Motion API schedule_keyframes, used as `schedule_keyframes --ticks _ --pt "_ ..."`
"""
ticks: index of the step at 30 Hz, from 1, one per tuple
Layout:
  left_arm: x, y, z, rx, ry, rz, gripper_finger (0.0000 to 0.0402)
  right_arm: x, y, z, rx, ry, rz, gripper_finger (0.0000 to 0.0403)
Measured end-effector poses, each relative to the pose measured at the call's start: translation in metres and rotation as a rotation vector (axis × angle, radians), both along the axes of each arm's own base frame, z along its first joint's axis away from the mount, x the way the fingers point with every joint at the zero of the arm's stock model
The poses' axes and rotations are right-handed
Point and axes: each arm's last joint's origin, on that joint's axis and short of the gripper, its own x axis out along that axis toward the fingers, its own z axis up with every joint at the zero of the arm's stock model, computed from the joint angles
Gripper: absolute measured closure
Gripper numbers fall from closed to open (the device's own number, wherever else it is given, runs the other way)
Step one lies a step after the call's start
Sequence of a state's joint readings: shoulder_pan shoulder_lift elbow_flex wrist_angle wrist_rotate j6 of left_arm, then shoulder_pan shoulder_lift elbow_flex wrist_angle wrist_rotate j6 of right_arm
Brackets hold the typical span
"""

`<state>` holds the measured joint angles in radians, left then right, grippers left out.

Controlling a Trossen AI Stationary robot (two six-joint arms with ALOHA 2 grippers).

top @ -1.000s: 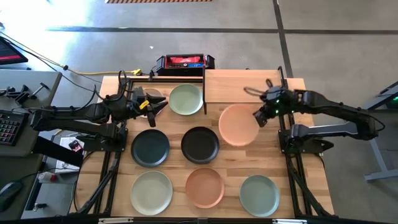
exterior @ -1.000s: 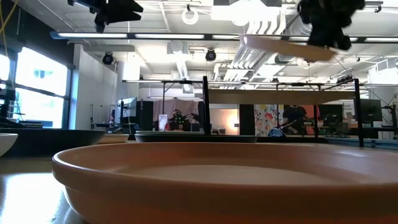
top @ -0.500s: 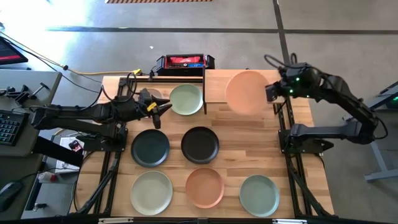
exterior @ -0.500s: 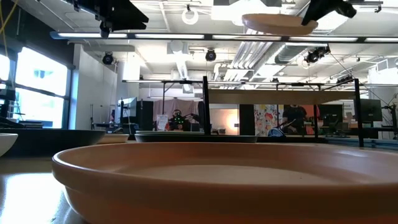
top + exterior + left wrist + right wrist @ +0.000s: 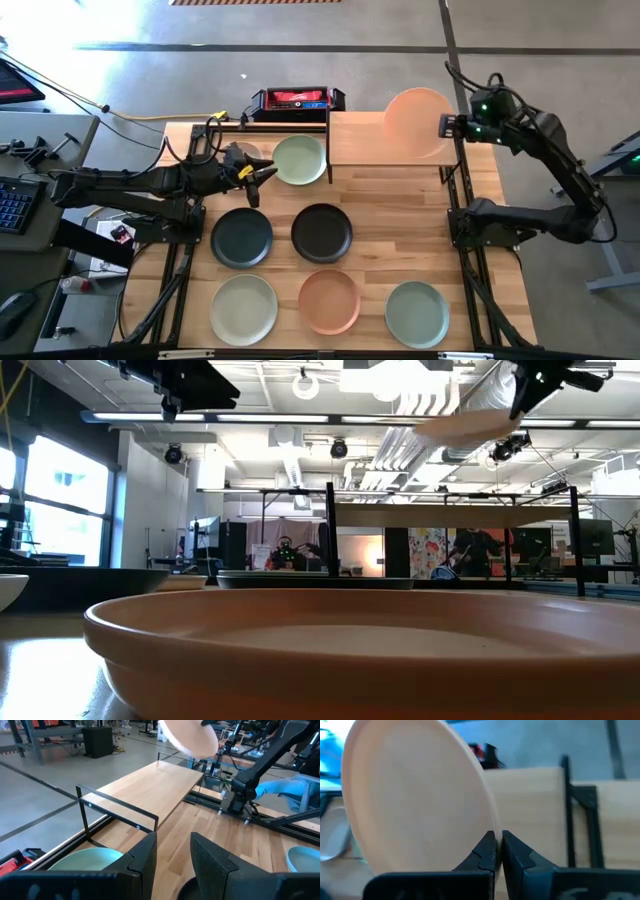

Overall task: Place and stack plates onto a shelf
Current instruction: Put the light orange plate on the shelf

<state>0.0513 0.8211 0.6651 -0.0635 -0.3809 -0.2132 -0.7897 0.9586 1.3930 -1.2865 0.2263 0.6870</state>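
Note:
My right gripper (image 5: 447, 127) is shut on the peach plate (image 5: 418, 122) and holds it in the air over the right part of the light-wood shelf (image 5: 375, 140). In the low view the peach plate (image 5: 465, 425) hangs well above the shelf (image 5: 450, 515). My left gripper (image 5: 258, 170) is open and hovers just left of the pale green plate (image 5: 299, 159), which lies flat on the table beside the shelf. The dark teal (image 5: 241, 238), black (image 5: 321, 232), sage (image 5: 243, 308), terracotta (image 5: 329, 300) and grey-green (image 5: 417, 312) plates lie flat on the table. My right gripper pinches the peach plate's rim (image 5: 492, 827) between its two fingers (image 5: 487, 852), at the plate's right edge. The fingers come from the table's right, slanting steeply down. The plate is lifted clear and tilted, its free left side lower (image 5: 430, 432).
A red and black box (image 5: 297, 100) sits at the far edge, behind the pale green plate. The shelf's thin black legs (image 5: 328, 140) stand between that plate and the board. Bare tabletop (image 5: 400, 215) lies in front of the shelf. The arm bases flank the table.
My right gripper has carried the peach plate up and toward the far edge, slightly rightward, from over the table beside the black plate to above the shelf; the plate has tipped, its left side dropping. My left gripper has edged toward the pale green plate.

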Motion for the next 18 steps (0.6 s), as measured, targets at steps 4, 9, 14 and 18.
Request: schedule_keyframes --ticks 4,9,14,18 --pt "0.0 0.0 0.0 -0.014 -0.007 -0.002 0.0296 0.001 -0.01 -0.009 0.095 0.047 -0.047 0.0403" --pt "0.0 -0.002 0.0 -0.039 -0.015 -0.05 0.0296 0.008 -0.027 -0.017 0.153 0.082 -0.077 0.0403" --pt "0.001 -0.004 0.0 -0.059 -0.015 -0.136 0.0296 0.014 -0.043 -0.025 0.21 0.115 -0.084 0.0403" --pt "0.001 -0.004 0.0 -0.061 -0.015 -0.145 0.0296 0.015 -0.055 -0.033 0.256 0.148 -0.116 0.0403"
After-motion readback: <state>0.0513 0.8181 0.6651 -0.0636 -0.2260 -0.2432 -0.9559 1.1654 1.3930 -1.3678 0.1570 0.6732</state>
